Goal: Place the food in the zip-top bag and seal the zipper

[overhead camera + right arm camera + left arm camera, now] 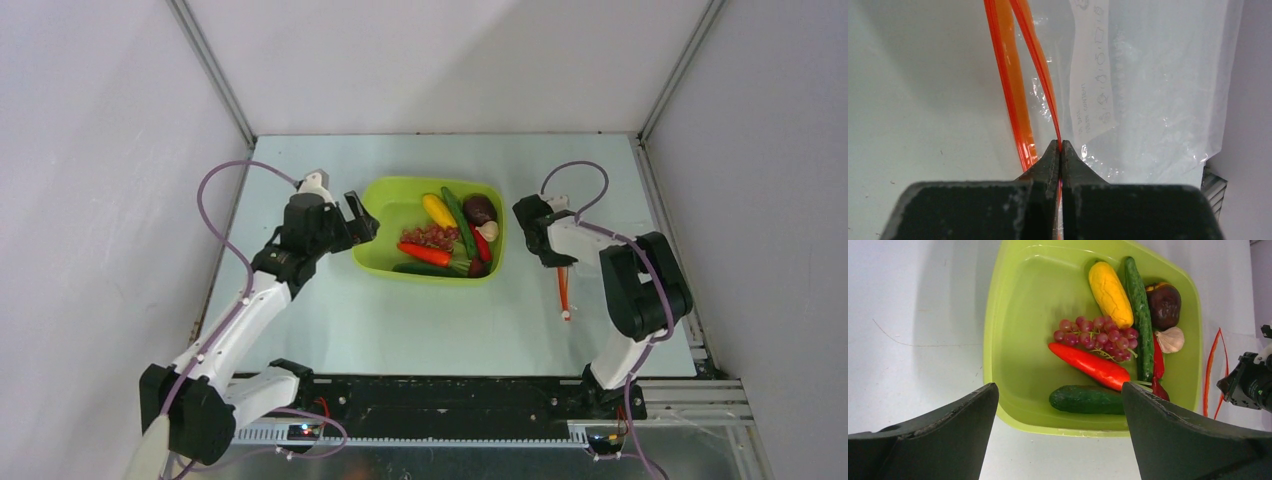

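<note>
Barely begun: food (pixel 1090 365) all in the tray (pixel 1013 340); right of it, right gripper (pixel 1061 147) pinches the zipper (pixel 1040 70); left gripper (pixel 1059 390) gapes.

**Open table in front of the tray, a tight gap on its right**

The near stretch of the table (pixel 400 330) is left bare in front of the lime-green tray (pixel 395 225). Inside the tray, the left part of the floor is unoccupied, while the right part is crowded by the food (pixel 1098 337), packed touching or overlapping. The tray's left rim is flanked by the left gripper (pixel 362 218), its jaws spread wide. To the right, only a narrow strip is left before the right gripper (pixel 1061 145), closed on the zipper (pixel 1040 65) of the bag (pixel 1158 75), whose mouth is parted slightly.
</note>
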`<state>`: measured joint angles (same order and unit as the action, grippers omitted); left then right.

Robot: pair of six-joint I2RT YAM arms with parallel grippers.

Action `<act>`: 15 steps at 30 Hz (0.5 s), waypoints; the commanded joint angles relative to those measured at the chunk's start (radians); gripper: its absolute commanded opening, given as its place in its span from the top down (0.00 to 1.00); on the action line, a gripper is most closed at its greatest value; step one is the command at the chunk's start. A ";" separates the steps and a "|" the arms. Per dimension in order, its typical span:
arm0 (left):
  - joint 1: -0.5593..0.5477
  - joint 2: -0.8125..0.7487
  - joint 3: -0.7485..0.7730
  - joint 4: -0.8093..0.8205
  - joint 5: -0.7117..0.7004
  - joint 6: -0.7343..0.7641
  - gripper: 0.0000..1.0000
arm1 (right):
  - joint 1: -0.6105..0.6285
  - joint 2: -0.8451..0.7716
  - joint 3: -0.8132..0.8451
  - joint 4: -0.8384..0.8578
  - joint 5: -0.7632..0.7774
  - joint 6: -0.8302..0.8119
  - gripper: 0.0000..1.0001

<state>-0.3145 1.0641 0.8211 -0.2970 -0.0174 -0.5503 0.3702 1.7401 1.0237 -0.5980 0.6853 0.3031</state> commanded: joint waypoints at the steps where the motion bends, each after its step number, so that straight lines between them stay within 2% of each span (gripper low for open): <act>1: -0.015 -0.029 0.009 0.040 0.036 -0.006 0.00 | 0.009 -0.083 0.037 -0.030 0.104 0.052 1.00; 7: -0.043 -0.070 0.013 0.047 0.077 0.008 0.00 | 0.038 -0.268 0.032 -0.071 0.091 0.039 1.00; 12: -0.095 -0.045 0.052 0.085 0.183 0.000 0.00 | 0.062 -0.479 0.033 -0.126 -0.098 0.004 1.00; 15: -0.186 0.017 0.114 0.116 0.234 -0.003 0.00 | 0.084 -0.581 0.035 -0.179 -0.218 0.021 1.00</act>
<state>-0.4068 1.0279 0.8364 -0.2630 0.1104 -0.5503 0.4301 1.2560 1.0279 -0.6975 0.6205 0.3126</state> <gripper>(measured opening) 0.996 0.011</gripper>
